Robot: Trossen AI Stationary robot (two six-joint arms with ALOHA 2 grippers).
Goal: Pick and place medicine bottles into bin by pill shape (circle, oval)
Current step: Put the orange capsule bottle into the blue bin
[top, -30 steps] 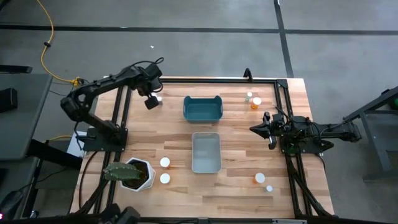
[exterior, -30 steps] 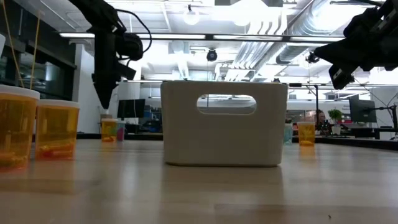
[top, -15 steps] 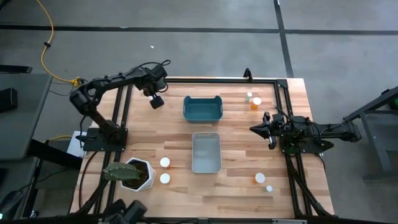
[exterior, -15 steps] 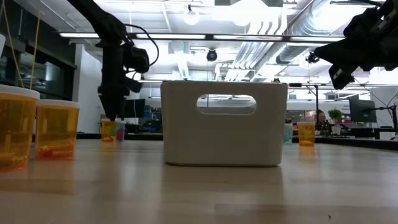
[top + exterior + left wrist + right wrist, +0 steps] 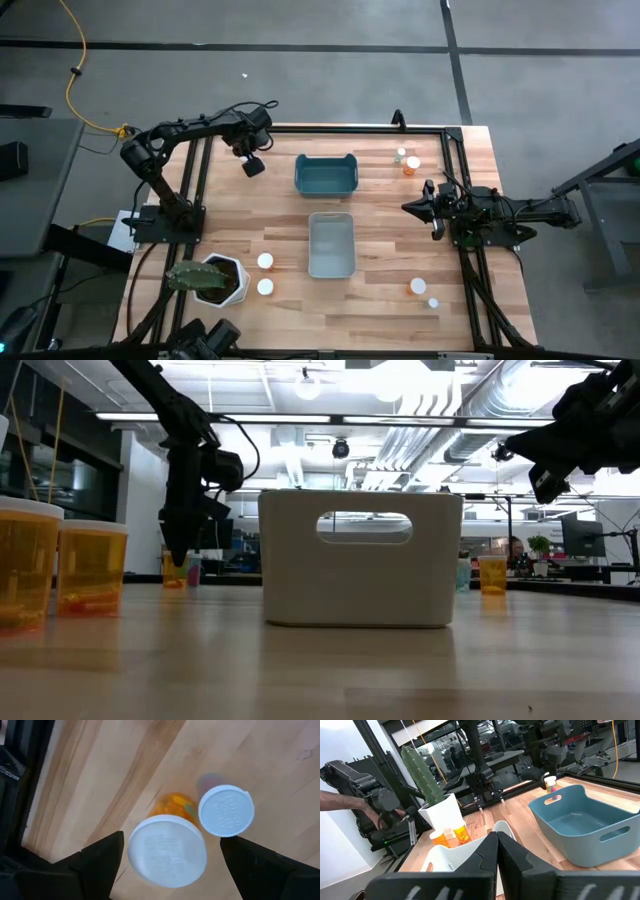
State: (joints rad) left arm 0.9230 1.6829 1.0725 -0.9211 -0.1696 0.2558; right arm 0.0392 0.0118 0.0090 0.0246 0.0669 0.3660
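Note:
An amber medicine bottle with a white cap (image 5: pixel 167 851) stands on the wood at the table's far left, with a smaller white-capped bottle (image 5: pixel 226 811) right beside it. My left gripper (image 5: pixel 252 165) is open and points down over them. Its two fingers stand on either side of the amber bottle's cap without touching it. In the low view its fingertips reach down to that bottle's top. My right gripper (image 5: pixel 410 207) is shut and empty, held above the table's right side. More bottles stand at the far right (image 5: pixel 411 163), near left (image 5: pixel 265 261) and near right (image 5: pixel 418 287).
A teal bin (image 5: pixel 326 174) sits at the far middle, with a pale grey bin (image 5: pixel 331 244) in front of it. A white pot with a cactus (image 5: pixel 212 280) stands at the near left corner. Black frame rails (image 5: pixel 195 180) run along the table's left and right sides. A person's hand (image 5: pixel 350 802) shows beyond the table.
My left gripper has gone down and a little toward the table's right edge. It now hangs over the two far-left bottles and hides them in the high view. The bottles have not moved.

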